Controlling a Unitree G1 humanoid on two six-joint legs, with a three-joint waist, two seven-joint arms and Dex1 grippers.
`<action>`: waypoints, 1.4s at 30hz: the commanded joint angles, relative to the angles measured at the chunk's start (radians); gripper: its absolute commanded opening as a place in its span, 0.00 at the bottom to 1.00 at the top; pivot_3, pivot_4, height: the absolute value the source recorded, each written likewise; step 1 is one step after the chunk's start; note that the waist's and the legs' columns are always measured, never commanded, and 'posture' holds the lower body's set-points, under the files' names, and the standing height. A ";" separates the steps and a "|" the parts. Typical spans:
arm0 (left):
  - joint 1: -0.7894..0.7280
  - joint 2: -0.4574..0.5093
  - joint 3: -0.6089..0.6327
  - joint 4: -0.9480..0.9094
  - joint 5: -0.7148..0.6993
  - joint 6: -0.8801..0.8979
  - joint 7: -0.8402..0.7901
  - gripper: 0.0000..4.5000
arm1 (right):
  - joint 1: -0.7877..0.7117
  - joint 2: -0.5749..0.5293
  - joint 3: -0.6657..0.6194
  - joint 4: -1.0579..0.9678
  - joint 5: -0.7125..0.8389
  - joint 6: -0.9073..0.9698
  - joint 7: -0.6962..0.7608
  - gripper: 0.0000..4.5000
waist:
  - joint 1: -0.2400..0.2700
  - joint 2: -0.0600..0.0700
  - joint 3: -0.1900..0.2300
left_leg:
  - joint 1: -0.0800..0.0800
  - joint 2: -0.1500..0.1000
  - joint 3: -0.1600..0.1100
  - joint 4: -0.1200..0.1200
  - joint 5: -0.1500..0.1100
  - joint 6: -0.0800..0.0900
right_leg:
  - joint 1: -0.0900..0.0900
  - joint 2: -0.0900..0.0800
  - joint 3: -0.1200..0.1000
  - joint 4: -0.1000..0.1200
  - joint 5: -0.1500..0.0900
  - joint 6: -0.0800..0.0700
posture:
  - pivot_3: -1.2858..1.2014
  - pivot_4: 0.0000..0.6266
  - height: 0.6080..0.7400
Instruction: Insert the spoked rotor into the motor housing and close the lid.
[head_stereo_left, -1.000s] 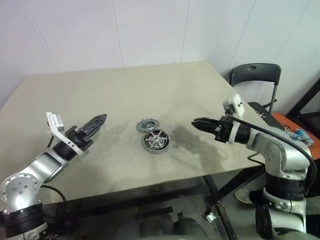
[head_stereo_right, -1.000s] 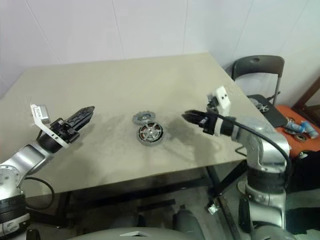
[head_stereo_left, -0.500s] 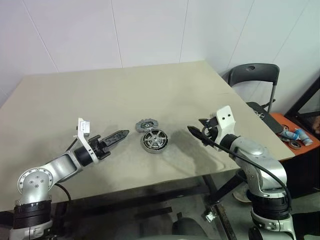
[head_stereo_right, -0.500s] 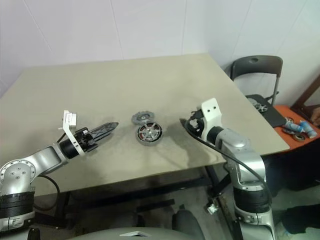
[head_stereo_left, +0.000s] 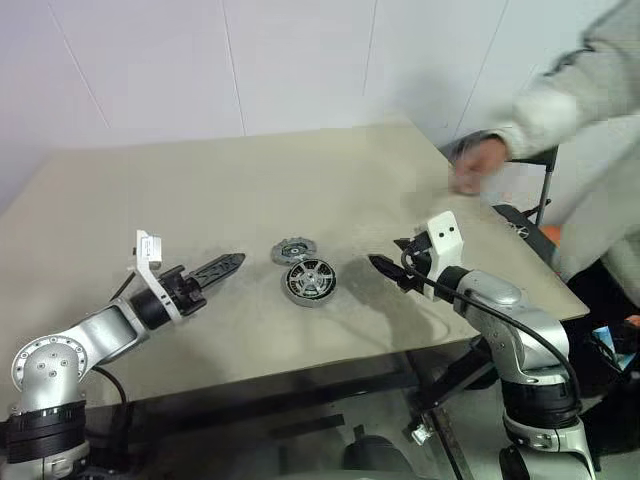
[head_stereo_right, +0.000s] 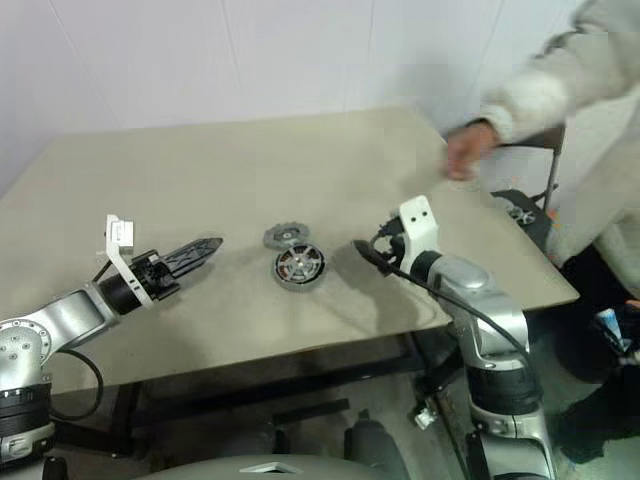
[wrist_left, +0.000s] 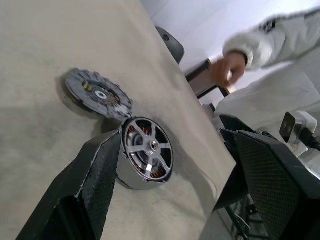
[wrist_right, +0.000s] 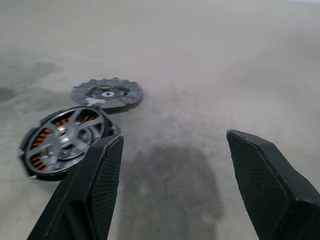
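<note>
Mid-frame, the rotor (head_stereo_left: 309, 280) sits in the housing (wrist_right: 31, 165), lid (head_stereo_left: 294, 249) touching behind. Both grippers, left (head_stereo_left: 228, 264) and right (head_stereo_left: 384, 268), gape empty; a careless grab could nudge the lid away

On the table (head_stereo_left: 250, 180), the lid (head_stereo_left: 295, 250) lies just behind the motor housing (head_stereo_left: 311, 283), which holds the spoked rotor (wrist_left: 149, 148), with my left gripper (head_stereo_left: 226, 264) to the housing's left and my right gripper (head_stereo_left: 385, 268) to its right.
</note>
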 joint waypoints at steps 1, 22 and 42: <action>-0.021 0.016 0.031 -0.020 -0.020 -0.006 -0.003 0.86 | -0.012 -0.008 0.004 -0.026 0.027 -0.023 0.007 0.77 | 0.000 0.000 0.000 | 0.000 0.000 0.000 0.000 0.000 0.000 | 0.000 0.000 0.000 0.000 0.000 0.001 | 0.52 0.00 1.00; -0.010 0.033 0.050 -0.064 -0.073 0.013 0.065 0.86 | -0.052 0.022 0.061 0.041 0.024 -0.096 -0.029 0.77 | -0.001 0.000 0.000 | 0.000 0.000 0.000 0.000 0.000 0.000 | 0.000 0.000 0.000 0.000 0.001 0.002 | 0.52 0.00 1.00; -0.084 0.033 -0.007 0.003 -0.020 0.009 0.049 0.86 | -0.056 0.016 0.067 0.075 0.010 -0.159 -0.060 0.77 | -0.001 0.000 0.000 | 0.000 0.000 0.000 0.000 0.000 0.000 | 0.000 0.001 0.000 0.000 0.001 0.002 | 0.52 0.00 1.00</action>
